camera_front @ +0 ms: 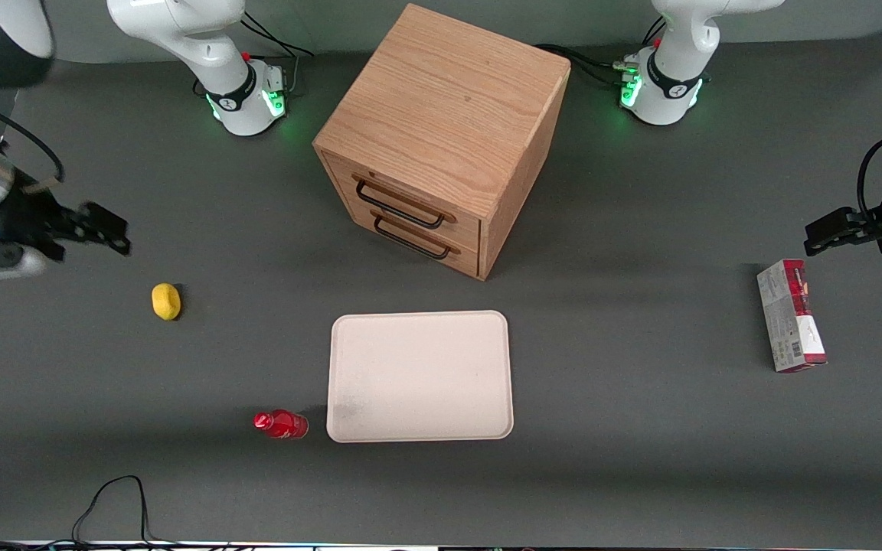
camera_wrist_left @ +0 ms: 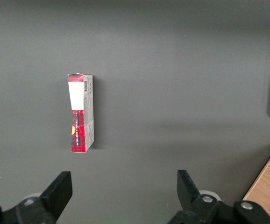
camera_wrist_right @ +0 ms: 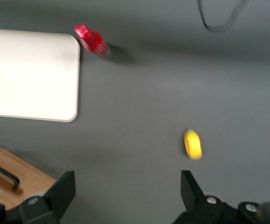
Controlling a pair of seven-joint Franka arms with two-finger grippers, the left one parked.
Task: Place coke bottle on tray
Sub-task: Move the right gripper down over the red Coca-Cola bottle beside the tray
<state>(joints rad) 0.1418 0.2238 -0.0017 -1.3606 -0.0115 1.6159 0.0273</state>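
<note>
Tray point(camera_front: 419, 375) flat on tabletop point(camera_front: 640, 428), nothing in it. Coke bottle point(camera_front: 282, 423) on the tabletop just beside the tray's corner nearer the front camera, apart from it. Gripper point(camera_front: 93, 229) above the tabletop near a yellow object point(camera_front: 166, 301), fingers spread, holding nothing.

- Right arm: enters at upper left of the front view, silver-and-black wrist held roughly level above the table.
- Gripper point(camera_front: 108, 233): at left edge of the front view, fingers point(camera_wrist_right: 62, 191) spread wide, nothing between them.
- Gripper touches nothing.
</note>
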